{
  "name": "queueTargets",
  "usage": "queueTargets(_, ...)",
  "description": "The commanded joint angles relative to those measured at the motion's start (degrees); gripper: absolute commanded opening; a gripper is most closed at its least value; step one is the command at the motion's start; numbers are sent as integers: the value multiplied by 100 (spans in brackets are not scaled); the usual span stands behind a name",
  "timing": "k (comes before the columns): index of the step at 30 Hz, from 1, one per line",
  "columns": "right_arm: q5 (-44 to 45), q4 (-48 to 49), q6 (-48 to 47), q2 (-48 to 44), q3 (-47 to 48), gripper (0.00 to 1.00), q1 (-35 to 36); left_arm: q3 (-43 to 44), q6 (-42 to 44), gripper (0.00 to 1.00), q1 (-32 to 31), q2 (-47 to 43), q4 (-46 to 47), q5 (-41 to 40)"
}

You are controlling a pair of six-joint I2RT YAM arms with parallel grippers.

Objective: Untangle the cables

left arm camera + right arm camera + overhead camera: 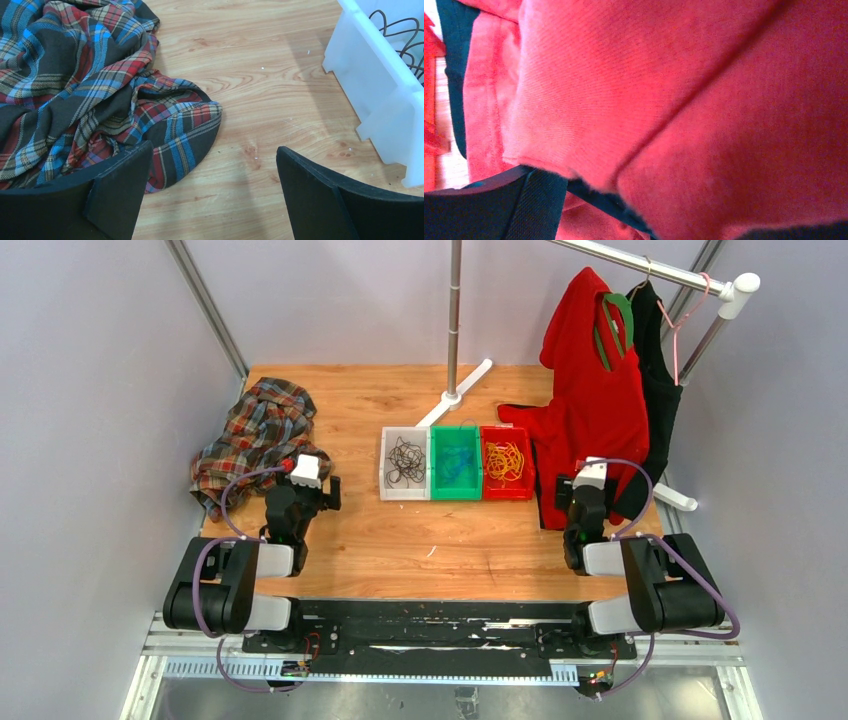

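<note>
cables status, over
left claw open, empty. right claw open, red hanging garment filling its view. thin curly black, blue, yellow cables separate in three plastic bins.

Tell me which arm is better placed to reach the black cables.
Left, probably: the left gripper is open beside the white bin of black cables; the right gripper faces only red clothing.

top view: bright, even light from above, sharp throughout; the white bin [384,465] throws only a thin soft shadow on the table [400,540]. frame posts [205,305] far left and right of the bin lean outward, a wide-lens bend. left wrist view: crisp wood, a faint broad shadow just left of the bin, the left end effector [212,155] flat black. right wrist view: blurred, the red garment [674,100] too close to focus.
</note>
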Motion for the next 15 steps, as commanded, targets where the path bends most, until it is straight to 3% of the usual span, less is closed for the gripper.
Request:
queueTargets(1, -344, 122, -7, 22, 162, 76, -83, 42, -13, 98, 50, 14, 371, -118)
queueTargets(15, -356, 183, -10, 36, 136, 76, -88, 82, -79, 98, 50, 27, 308, -275)
